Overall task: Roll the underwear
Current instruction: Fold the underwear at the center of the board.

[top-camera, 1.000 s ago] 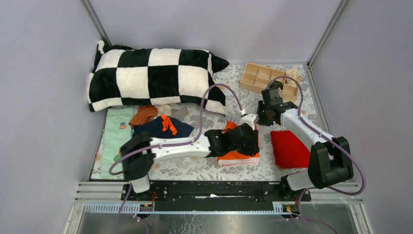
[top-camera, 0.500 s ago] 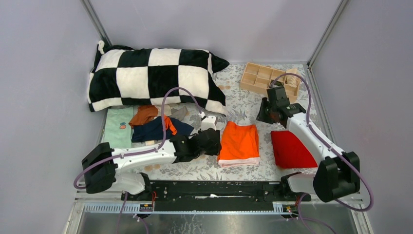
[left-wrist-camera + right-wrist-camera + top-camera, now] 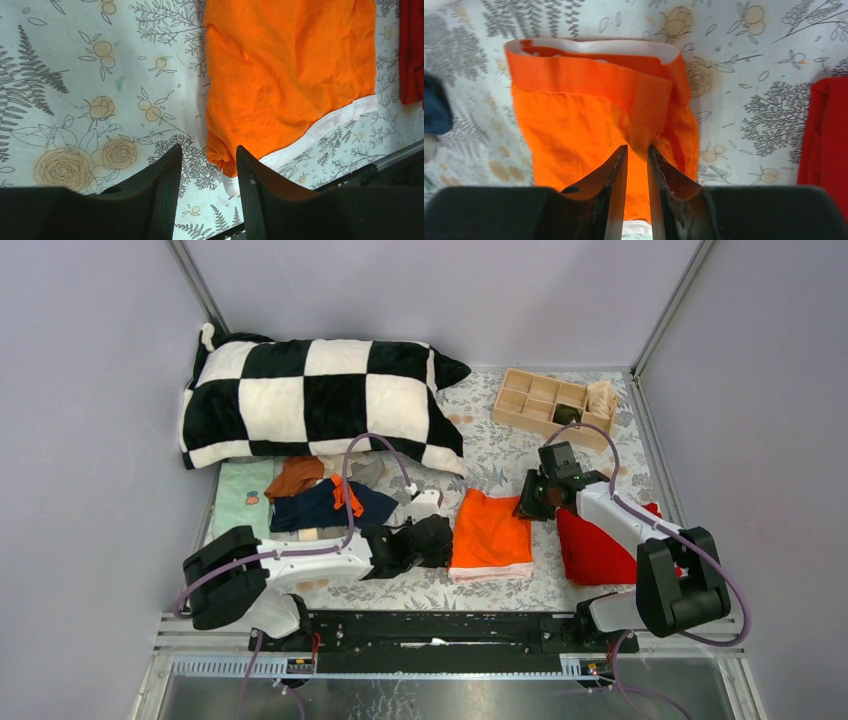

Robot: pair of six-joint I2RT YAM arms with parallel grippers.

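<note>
On the tabletop (image 3: 390, 592) the orange briefs (image 3: 490, 535) lie flat, likely smoothed ready for rolling. They sit just ahead of our left hand (image 3: 207, 150), which is released and empty. Our right hand (image 3: 637, 148), narrowly parted and holding nothing, hovers over their edge, probably to pinch it. A second ago the left hand covered them and the right hung farther back

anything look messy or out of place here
Nothing is spilled or damaged. The orange underwear lies mostly flat, but its corner nearest the left gripper is rumpled and curled. The other underwear sits in a jumbled heap in front of the pillow.
</note>
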